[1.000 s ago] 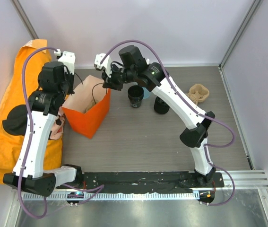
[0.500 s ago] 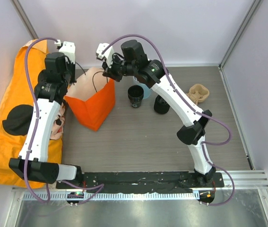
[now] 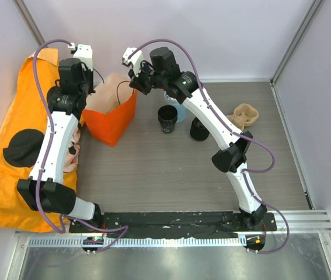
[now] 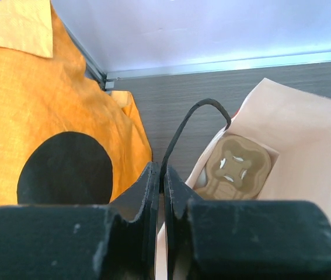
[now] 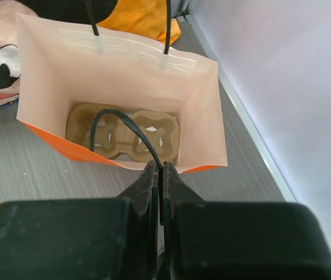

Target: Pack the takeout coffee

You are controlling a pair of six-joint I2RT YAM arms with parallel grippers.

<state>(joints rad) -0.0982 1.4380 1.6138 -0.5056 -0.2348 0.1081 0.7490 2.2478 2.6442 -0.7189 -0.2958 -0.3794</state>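
An orange paper bag [image 3: 115, 119] with a pale pink inside hangs from my grippers over the back left of the table, mouth up. My left gripper [image 3: 90, 88] is shut on its left black handle [image 4: 195, 109], and my right gripper [image 3: 134, 81] is shut on the other black handle [image 5: 124, 122]. The two grips pull the mouth apart. A brown cardboard cup carrier [image 5: 124, 137] lies flat on the bag's bottom, also seen in the left wrist view [image 4: 235, 166]. Two black coffee cups [image 3: 167, 118] [image 3: 199, 129] stand on the table to the right of the bag.
An orange cloth [image 3: 13, 116] with black circles lies along the left side, touching the bag. A second cardboard carrier [image 3: 246, 115] sits at the right. A light blue object [image 3: 180, 112] stands behind the nearer cup. The back wall is close behind the bag.
Both grippers have moved toward the back wall with the handles. The bag has shifted back with them, now hangs more upright, and its mouth is held about as wide as before.
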